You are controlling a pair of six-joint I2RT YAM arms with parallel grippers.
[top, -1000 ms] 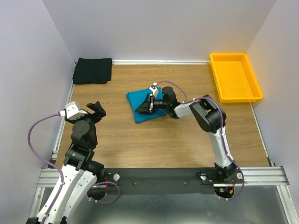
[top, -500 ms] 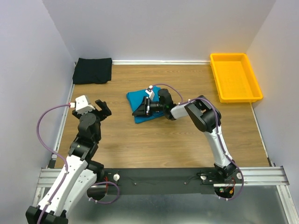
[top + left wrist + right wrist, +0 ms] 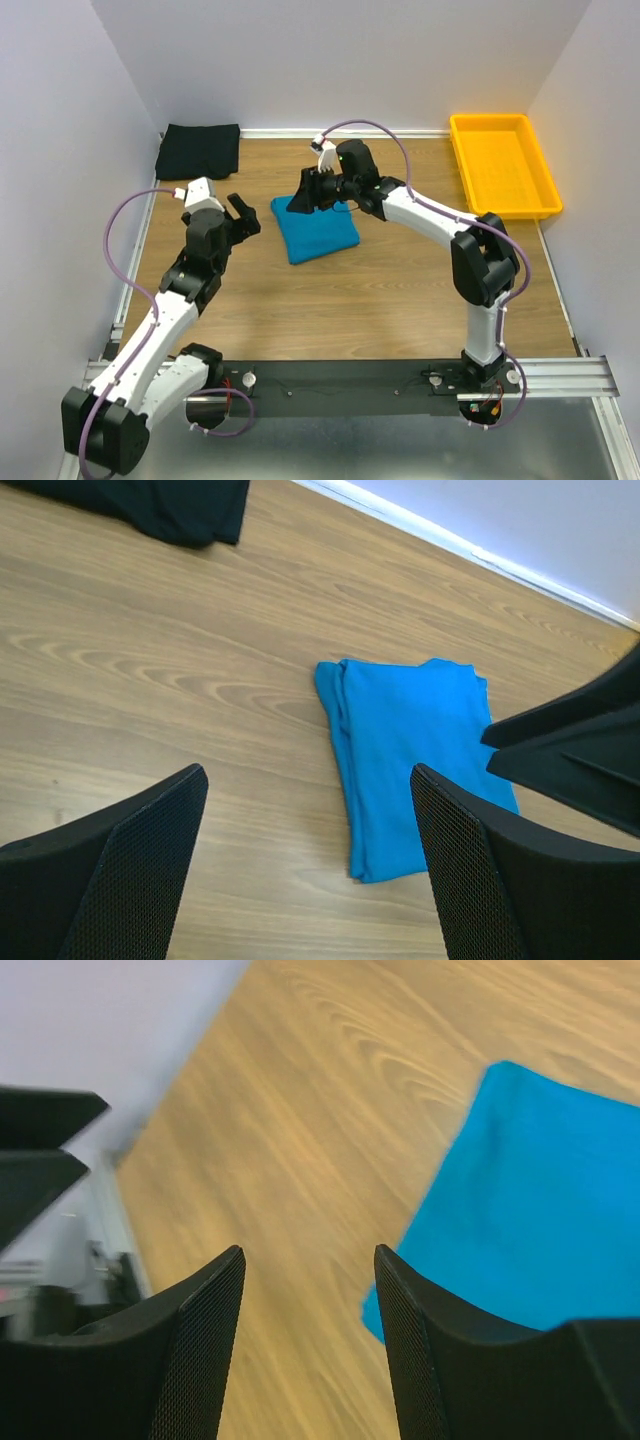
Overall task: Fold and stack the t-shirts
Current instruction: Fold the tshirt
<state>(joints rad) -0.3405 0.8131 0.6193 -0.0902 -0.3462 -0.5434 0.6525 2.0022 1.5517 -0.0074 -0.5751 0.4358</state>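
A teal-blue t-shirt (image 3: 318,230) lies folded into a rectangle on the wooden table, mid-way back. It also shows in the left wrist view (image 3: 410,745) and the right wrist view (image 3: 540,1220). The black t-shirt (image 3: 200,150) lies folded in the far left corner (image 3: 170,505). My left gripper (image 3: 243,215) hovers just left of the teal shirt, wide open and empty (image 3: 308,772). My right gripper (image 3: 298,200) hangs over the teal shirt's far left corner, open with nothing between its fingers (image 3: 310,1252).
A yellow plastic tray (image 3: 503,165) stands at the far right against the wall. White walls close the table on three sides. The right gripper's fingers (image 3: 570,750) reach into the left wrist view from the right.
The right arm has lifted off the teal shirt, swung to the back, and its jaws have widened. The left arm has reached forward to the shirt's left edge.
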